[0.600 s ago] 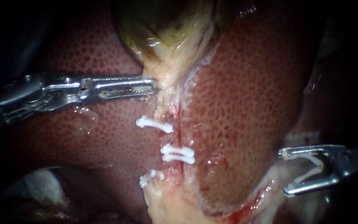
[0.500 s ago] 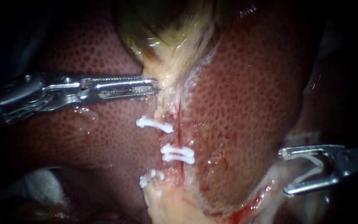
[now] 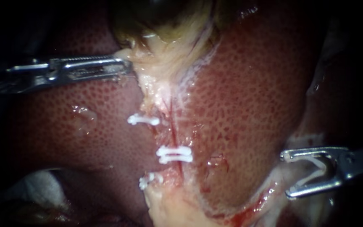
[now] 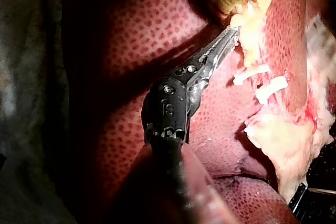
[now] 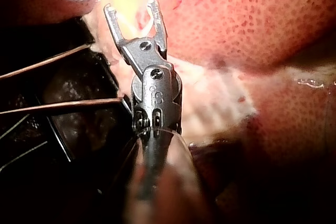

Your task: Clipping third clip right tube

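My left instrument (image 3: pixel 124 66) holds its claw clamped on the pale neck of the gallbladder (image 3: pixel 177 25), and the tissue is taut at the tip. Just below that claw runs the tube (image 3: pixel 167 136) with white clips across it, the middle clip (image 3: pixel 174 154) doubled. My right instrument (image 3: pixel 288 174) sits well apart from the tube, over the liver (image 3: pixel 248 96) edge. Its claw is spread wide, carrying a V-shaped clip (image 3: pixel 323 167) between both halves.
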`<state>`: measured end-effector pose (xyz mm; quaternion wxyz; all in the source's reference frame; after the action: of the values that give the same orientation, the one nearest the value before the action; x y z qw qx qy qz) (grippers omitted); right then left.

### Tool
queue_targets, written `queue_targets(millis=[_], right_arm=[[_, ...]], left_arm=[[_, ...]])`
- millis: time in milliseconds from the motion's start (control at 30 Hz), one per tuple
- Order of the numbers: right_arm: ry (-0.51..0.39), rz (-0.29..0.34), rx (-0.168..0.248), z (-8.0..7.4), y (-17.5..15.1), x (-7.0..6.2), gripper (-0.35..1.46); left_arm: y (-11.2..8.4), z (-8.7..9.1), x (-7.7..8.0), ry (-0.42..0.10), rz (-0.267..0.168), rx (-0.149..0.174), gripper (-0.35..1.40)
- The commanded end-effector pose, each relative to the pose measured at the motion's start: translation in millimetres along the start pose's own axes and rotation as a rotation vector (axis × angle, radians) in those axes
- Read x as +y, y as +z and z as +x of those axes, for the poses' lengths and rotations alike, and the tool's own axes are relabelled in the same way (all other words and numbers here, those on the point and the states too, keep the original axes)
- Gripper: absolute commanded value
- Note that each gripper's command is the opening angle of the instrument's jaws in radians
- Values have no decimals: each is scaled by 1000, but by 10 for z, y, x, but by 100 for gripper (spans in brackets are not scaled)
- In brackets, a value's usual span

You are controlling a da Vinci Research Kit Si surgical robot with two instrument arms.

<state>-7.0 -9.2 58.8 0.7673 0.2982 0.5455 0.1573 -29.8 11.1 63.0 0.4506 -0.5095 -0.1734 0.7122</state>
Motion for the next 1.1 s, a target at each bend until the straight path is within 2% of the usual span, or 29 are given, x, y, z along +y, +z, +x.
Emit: queue_targets(millis=[33,133,367,600,833,1100], right_arm=[[0,0,0,0,0,0,49],[0,0,0,0,1,0,49],[2,-5,1,3,9,2,49],[8,-22,0,9,31,14,50],[17,-51,12,12,60,41,50],[24,-89,21,10,107,79,50]], left_arm=[[-4,2,1,0,2,4,-35],[-10,4,4,4,1,9,-35],[-11,4,6,4,2,9,-35],[-12,4,6,4,2,9,-35],[-11,4,6,3,3,9,-35],[-8,4,7,3,4,10,-35]])
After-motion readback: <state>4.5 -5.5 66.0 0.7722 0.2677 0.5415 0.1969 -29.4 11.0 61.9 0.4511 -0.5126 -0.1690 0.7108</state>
